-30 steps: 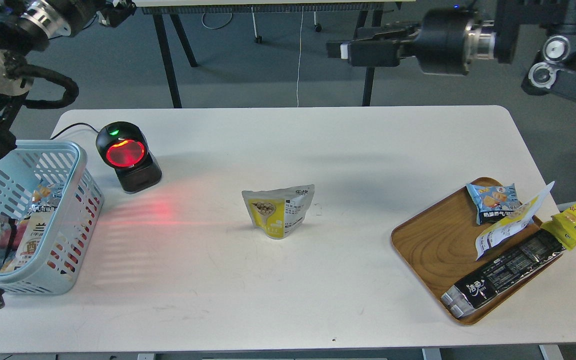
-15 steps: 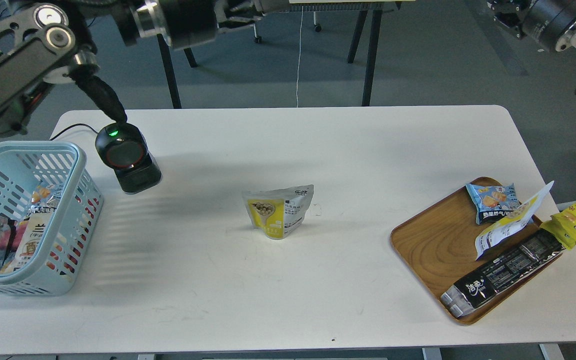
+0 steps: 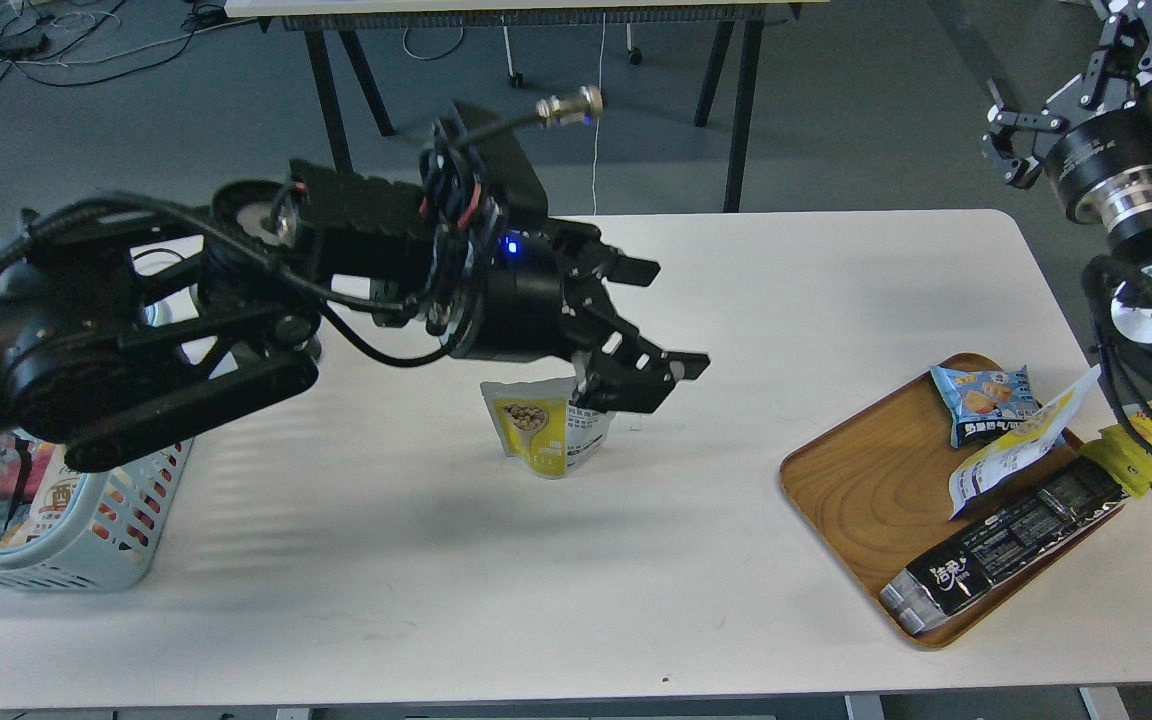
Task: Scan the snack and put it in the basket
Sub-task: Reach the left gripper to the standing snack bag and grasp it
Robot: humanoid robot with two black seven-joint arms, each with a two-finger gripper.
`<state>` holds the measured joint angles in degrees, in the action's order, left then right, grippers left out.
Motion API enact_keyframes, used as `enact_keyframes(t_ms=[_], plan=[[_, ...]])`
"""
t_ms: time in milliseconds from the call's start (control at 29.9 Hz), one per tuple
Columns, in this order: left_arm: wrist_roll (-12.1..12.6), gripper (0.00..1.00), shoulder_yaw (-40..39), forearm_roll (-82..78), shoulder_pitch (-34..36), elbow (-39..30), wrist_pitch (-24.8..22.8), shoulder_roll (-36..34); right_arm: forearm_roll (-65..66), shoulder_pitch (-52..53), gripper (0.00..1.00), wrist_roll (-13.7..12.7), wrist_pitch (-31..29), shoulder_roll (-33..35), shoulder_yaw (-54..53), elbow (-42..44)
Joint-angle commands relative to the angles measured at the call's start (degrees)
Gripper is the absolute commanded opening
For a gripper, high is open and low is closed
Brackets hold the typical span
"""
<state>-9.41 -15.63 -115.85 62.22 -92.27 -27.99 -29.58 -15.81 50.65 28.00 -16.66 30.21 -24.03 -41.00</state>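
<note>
The snack [image 3: 544,432], a stand-up pouch that is yellow below and white above, stands upright at the middle of the table. My left arm reaches across from the left. Its gripper [image 3: 658,318] is open, with one finger [image 3: 626,268] high and the other finger [image 3: 648,372] just over the pouch's top right corner. The pouch's top edge is partly hidden behind it. The pale blue basket [image 3: 86,540] sits at the left edge, mostly covered by my left arm, with packets inside. My right gripper [image 3: 1021,135] is raised at the far upper right, off the table, and its fingers are open.
A wooden tray [image 3: 866,480] at the right holds a blue packet [image 3: 984,400], a white pouch with a yellow edge [image 3: 1011,450] and a long black packet [image 3: 1006,545]. A yellow packet [image 3: 1126,458] lies beside it. The scanner is hidden behind my left arm.
My left arm has swung down from the upper left, across the scanner and basket, bringing its open gripper over the snack. My right arm has pulled back to the right. The snack has not moved.
</note>
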Motion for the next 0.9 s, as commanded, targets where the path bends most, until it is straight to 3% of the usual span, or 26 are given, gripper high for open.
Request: enact_keyframes(t_ms=[0,200,367,501,635,768,869], plan=[[-0.3,0.93,0.9,-9.1,-2.3,2.2,0.0,0.0,0.1,-1.6,0.99,0.0,0.0,-0.2,-1.5,-1.3],[-0.7,0.93,1.2,-9.1,-3.2,8.6,0.0,0.0,0.3,-2.0,0.99,0.0,0.0,-0.2,-1.2,-2.1],[-2.5,0.87,1.8,-9.1,-4.7,9.0,0.0,-0.1,0.4,-1.9,0.99,0.0,0.0,-0.1,-0.6,-2.3],[-3.0,0.75,1.8,-9.1,-4.9,9.1,0.0,-0.1,0.5,-2.0,0.99,0.0,0.0,0.1,-0.6,-2.2],[-3.0,0.55,1.8,-9.1,-5.3,9.1,0.0,0.0,0.5,-2.0,0.99,0.0,0.0,0.1,-0.6,-2.2],[-3.5,0.48,1.8,-9.1,-5.6,9.1,0.0,0.8,0.6,-2.1,0.99,0.0,0.0,0.2,-0.6,-2.0],[-4.7,0.32,1.8,-9.1,-5.5,9.6,0.0,0.8,0.6,-2.1,0.99,0.0,0.0,0.2,-0.6,-2.0]])
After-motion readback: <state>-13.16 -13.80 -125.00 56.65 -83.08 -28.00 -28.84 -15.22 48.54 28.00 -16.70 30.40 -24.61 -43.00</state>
